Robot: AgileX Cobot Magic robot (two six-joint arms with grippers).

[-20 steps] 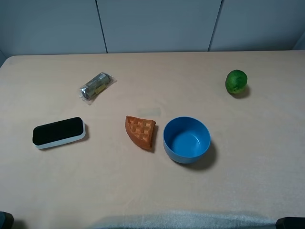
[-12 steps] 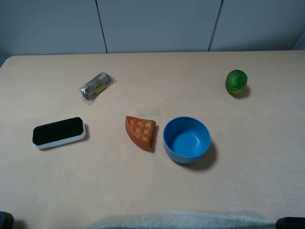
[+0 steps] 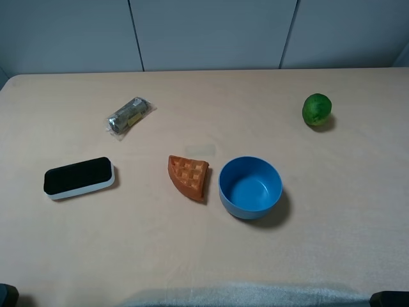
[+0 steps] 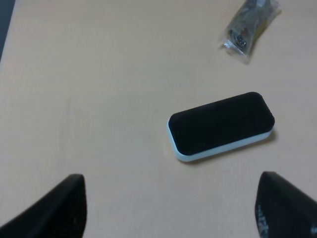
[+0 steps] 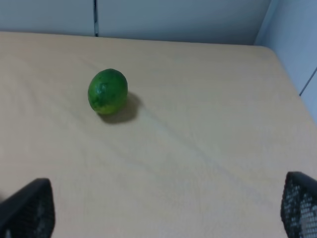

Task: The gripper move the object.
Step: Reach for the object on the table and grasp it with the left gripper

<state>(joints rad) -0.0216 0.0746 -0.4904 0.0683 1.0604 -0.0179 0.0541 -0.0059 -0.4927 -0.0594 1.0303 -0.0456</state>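
Upper left of the table (image 3: 358,243), the packet (image 3: 130,116) lies untouched, beyond the eraser (image 3: 79,177). Left gripper (image 4: 171,210) waits, fingers wide and empty; reaching comes next. Right gripper (image 5: 166,213) likewise gapes.

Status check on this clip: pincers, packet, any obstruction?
Left pincer open, empty, short of the eraser. Right pincer open, empty, far from the lime. Packet untouched on table, nothing blocking it.

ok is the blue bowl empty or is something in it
Empty. The blue bowl shows only its bare blue inside in the exterior high view; the waffle wedge lies beside it.
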